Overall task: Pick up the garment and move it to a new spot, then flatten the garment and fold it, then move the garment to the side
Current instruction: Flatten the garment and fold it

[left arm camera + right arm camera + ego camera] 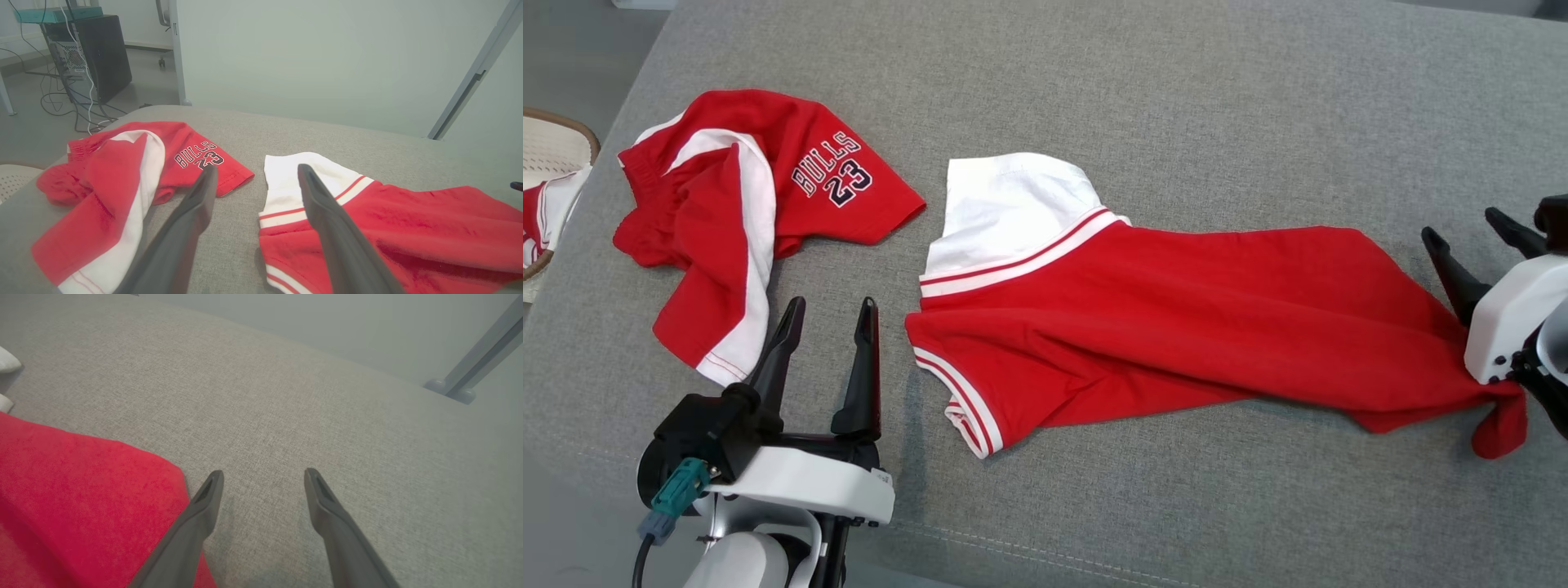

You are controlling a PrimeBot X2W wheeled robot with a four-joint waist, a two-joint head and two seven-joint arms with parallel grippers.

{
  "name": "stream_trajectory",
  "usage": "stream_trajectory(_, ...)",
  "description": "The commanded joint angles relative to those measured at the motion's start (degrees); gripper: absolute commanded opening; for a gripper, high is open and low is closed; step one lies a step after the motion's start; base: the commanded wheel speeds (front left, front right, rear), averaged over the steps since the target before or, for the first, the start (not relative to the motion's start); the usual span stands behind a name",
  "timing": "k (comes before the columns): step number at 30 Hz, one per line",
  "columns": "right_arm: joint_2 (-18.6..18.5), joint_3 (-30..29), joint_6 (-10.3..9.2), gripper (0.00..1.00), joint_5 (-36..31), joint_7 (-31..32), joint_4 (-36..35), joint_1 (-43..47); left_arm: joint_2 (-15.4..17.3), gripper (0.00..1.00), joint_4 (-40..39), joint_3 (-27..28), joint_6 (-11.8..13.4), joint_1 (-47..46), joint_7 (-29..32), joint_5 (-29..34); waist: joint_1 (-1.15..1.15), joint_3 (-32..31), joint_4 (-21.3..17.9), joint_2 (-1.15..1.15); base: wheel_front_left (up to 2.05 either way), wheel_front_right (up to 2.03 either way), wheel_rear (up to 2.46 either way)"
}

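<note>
Left gripper [833,302] and right gripper [1462,224] flanked the stretched jersey [1176,327], jaws wide and empty, seemingly ready to flatten it.

Red T-shirt [1176,327], white sleeve, striped trim, lying wrinkled and stretched sideways, mid grey upholstered surface [1176,98]

Grey upholstered surface [1176,82], pale wall [306,53], computer tower [104,53]
</note>
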Motion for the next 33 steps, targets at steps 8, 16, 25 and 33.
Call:
stream_trajectory(8, -2.40, 11.91, 0.24, 1.00, 10.53, 2.66, -3.02, -0.26, 0.75, 1.00, 1.02, 2.22, -0.92, -3.10, -1.69, -1.24, 0.00, 0.42, -0.38, 0.00, 0.00, 0.00, 0.00)
stream_trajectory(16, -3.03, 19.99, 0.24, 0.68, 18.69, 4.89, -6.26, -0.40, 0.93, 1.00, 2.01, 2.33, -1.20, -3.73, -2.08, -1.59, 0.00, 0.77, -1.51, 0.00, 0.00, 0.00, 0.00)
stream_trajectory(25, -5.55, 15.94, 0.24, 0.00, 22.63, -4.43, -3.26, -2.12, 0.61, 1.00, 2.80, 2.02, -1.41, -4.15, -2.60, -1.93, 0.00, 0.34, -1.38, 0.00, 0.00, 0.00, 0.00)
stream_trajectory(33, -6.69, 12.96, 0.24, 0.00, 7.78, -13.62, -0.29, -5.71, 0.97, 1.00, 2.97, 2.32, -1.28, -3.79, -2.88, -2.26, 0.00, -0.54, -1.87, 0.00, 0.00, 0.00, 0.00)
